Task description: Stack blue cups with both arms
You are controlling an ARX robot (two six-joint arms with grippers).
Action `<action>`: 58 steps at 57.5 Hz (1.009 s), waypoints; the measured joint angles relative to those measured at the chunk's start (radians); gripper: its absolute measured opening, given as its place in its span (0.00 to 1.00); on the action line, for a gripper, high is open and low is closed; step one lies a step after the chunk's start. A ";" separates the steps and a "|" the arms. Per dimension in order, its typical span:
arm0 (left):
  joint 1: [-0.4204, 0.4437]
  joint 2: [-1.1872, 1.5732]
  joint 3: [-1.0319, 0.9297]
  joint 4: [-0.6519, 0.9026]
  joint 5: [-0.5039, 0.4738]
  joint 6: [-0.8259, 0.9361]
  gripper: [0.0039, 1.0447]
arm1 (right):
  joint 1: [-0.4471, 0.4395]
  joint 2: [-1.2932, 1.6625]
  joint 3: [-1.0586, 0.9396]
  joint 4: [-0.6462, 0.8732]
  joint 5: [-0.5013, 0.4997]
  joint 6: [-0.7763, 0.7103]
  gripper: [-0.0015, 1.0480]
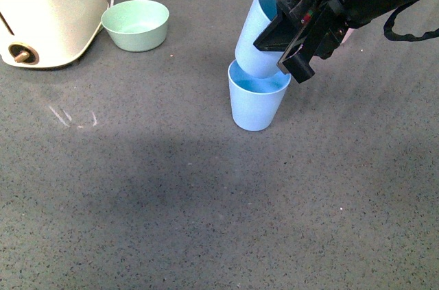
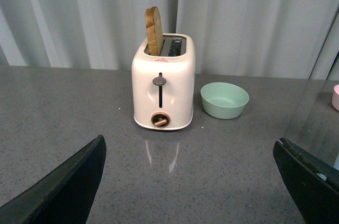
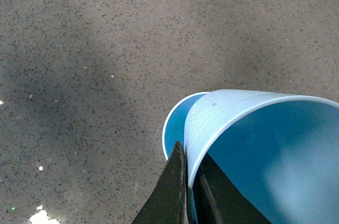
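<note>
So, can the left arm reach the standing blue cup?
Probably yes: the standing cup has open table on its left; the right gripper and tilted cup crowd only its rim and right side.

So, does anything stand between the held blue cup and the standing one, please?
Nothing visible does: the tilted light blue plastic cup in the right hand has its base at the open mouth of the upright light blue plastic cup.

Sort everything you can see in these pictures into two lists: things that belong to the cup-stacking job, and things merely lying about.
Belongs to the job: tilted blue cup, held at its rim by the right gripper; upright blue cup under it; left gripper, open.

Just lying about: toaster with a brown slice in its slot; mint-green bowl.
</note>
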 joint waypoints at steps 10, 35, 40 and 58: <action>0.000 0.000 0.000 0.000 0.000 0.000 0.92 | 0.011 0.023 -0.002 -0.003 0.019 -0.010 0.02; 0.000 0.000 0.000 0.000 0.000 0.000 0.92 | -0.017 0.034 -0.011 0.113 0.049 0.053 0.55; 0.000 0.000 0.000 0.000 0.000 0.000 0.92 | -0.052 -0.016 -0.055 0.195 0.028 0.130 0.70; 0.000 0.000 0.000 0.000 0.000 0.000 0.92 | -0.220 -0.367 -0.341 0.520 0.098 0.398 0.91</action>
